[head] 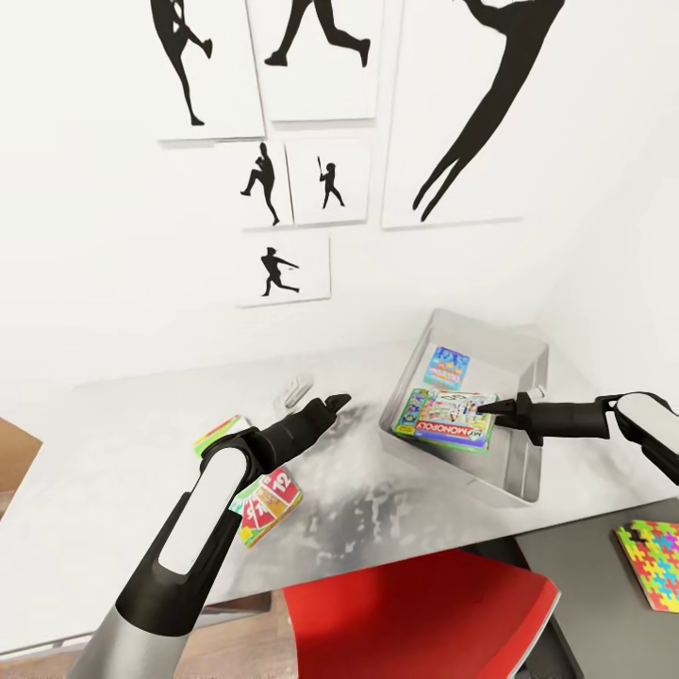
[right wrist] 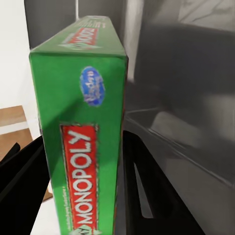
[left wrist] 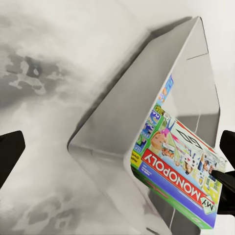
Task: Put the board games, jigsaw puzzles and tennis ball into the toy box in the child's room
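Note:
The pale grey toy box (head: 524, 458) stands on the table (head: 113, 490) at the right. Inside it lie a small blue board game (head: 447, 368) and the Monopoly box (head: 447, 419), which is slightly tilted. My right gripper (head: 490, 407) reaches in from the right and is shut on the Monopoly box's edge (right wrist: 83, 147), with a finger (right wrist: 19, 191) on each side. My left gripper (head: 330, 405) hovers open to the left of the toy box (left wrist: 112, 127), with nothing between its fingers (left wrist: 10, 152). The SKIP-BO box (head: 272, 505) lies on the table, partly hidden under my left forearm.
A jigsaw puzzle box (head: 655, 563) lies on the lower dark grey desk (head: 585, 575) at the right. A red chair (head: 424, 613) stands in front of the table. A small white object (head: 297, 387) sits on the table near the wall with its black silhouette prints.

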### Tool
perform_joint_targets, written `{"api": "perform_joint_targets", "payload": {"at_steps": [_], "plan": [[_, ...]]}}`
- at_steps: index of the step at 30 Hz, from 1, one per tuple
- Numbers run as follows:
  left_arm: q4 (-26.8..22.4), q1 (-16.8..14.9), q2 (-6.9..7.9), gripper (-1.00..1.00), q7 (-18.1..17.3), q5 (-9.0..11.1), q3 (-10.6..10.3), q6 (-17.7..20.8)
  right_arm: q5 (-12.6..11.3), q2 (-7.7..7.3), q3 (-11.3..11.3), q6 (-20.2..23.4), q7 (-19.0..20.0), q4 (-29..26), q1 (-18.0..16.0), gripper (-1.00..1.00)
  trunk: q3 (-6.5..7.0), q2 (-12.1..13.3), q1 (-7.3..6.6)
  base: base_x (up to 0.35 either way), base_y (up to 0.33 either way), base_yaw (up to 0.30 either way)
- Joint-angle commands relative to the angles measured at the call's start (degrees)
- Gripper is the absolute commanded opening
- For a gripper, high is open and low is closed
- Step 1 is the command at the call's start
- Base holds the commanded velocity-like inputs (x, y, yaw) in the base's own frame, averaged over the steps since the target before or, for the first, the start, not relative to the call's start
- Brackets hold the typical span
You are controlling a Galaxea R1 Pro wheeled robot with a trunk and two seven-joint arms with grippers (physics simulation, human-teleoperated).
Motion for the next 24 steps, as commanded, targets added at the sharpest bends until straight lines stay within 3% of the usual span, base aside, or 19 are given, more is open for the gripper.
{"api": "perform_joint_targets", "payload": {"at_steps": [1,24], "plan": [[-0.1,-0.1,-0.02,1.00,0.5,0.5,0.0,0.0,0.3,-0.07,0.2,0.0,0.6,0.0,-0.1,-1.00,-0.19,-0.1,0.03,0.000,0.000,0.000],[-0.1,-0.1,-0.02,1.00,0.5,0.5,0.0,0.0,0.3,0.02,0.2,0.0,0.5,0.1,-0.1,-1.00,-0.67,-0.1,0.03,0.000,0.000,0.000]]}}
